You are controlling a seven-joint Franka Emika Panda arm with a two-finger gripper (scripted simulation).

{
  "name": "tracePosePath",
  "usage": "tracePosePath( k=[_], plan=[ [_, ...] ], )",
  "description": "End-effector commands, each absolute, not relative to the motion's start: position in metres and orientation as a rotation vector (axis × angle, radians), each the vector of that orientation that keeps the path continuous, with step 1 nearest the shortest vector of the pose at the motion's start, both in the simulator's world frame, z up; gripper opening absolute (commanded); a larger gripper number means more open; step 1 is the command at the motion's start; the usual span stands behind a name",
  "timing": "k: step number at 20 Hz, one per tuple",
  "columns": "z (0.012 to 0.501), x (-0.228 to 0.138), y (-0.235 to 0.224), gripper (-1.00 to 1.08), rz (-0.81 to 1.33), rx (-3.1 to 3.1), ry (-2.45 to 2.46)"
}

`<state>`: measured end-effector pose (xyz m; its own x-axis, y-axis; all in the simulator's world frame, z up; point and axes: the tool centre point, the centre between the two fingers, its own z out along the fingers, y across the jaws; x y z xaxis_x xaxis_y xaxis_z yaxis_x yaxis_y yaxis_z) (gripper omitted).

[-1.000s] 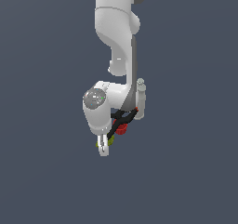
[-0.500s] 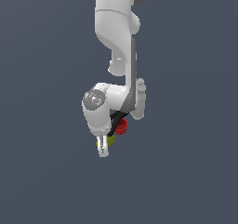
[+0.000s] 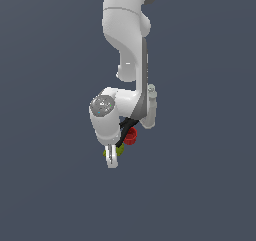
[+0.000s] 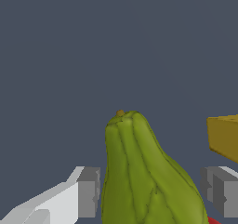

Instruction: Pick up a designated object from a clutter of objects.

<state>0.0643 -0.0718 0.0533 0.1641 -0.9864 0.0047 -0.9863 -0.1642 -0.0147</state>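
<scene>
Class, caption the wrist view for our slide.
Open hand straddles the olive-green pear-like lump, a yellow piece beside.

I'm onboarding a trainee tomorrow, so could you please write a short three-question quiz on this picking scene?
1. True or false: in the wrist view the olive-green pear-like object stands between the gripper fingers.
2. Which colour is the cup beside the arm in the exterior view: A red, B blue, C white?
3. Fill in: the block at the wrist view's edge is ____.

Key: 1 true; 2 A; 3 yellow.
</scene>
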Motion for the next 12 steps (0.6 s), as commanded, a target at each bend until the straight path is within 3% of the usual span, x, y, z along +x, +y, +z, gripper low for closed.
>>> tracePosePath(
  k=[1,12],
  plan=[
    [0.061,0.064,-0.067,-1.00,-0.023,-2.390,2.024],
    [0.127,0.048,-0.021,-1.00,-0.018,-2.392,2.025]
  ],
)
